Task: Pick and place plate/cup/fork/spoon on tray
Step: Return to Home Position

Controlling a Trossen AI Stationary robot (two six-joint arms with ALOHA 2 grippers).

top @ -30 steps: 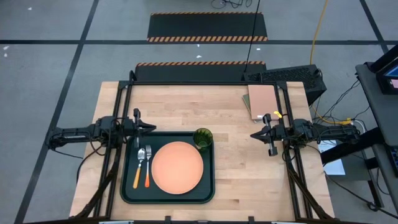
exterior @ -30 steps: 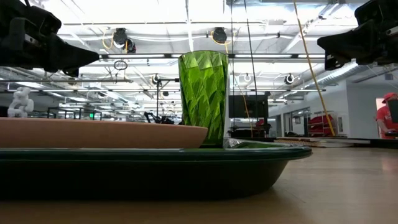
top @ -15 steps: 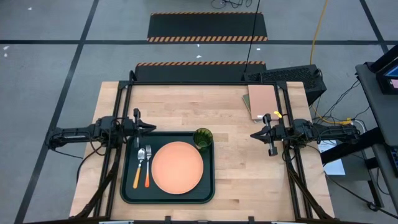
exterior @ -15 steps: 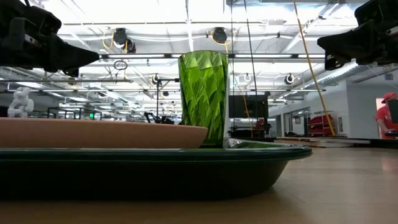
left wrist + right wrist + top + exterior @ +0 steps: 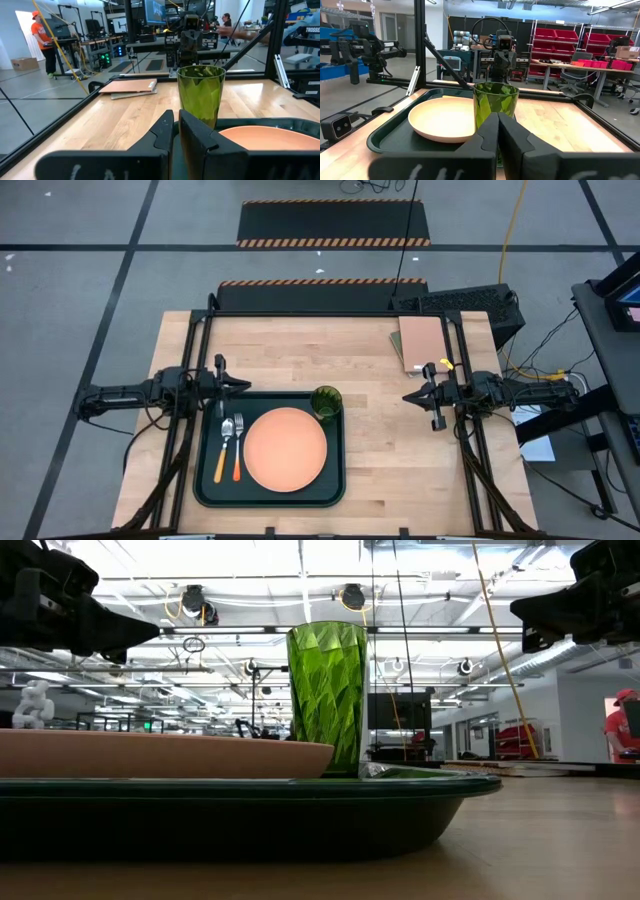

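The dark green tray lies at the table's near left. On it rest the salmon plate, the green cup upright at its far right corner, and the fork and spoon side by side at its left. My left gripper hangs shut above the tray's far left corner. My right gripper hangs shut over bare table, right of the cup. Both are empty. The cup also shows in the left wrist view and the right wrist view.
A tan notebook-like pad lies at the table's far right. Bare wood spreads between the tray and my right gripper. A black frame rails the table's sides. A person stands in the room beyond.
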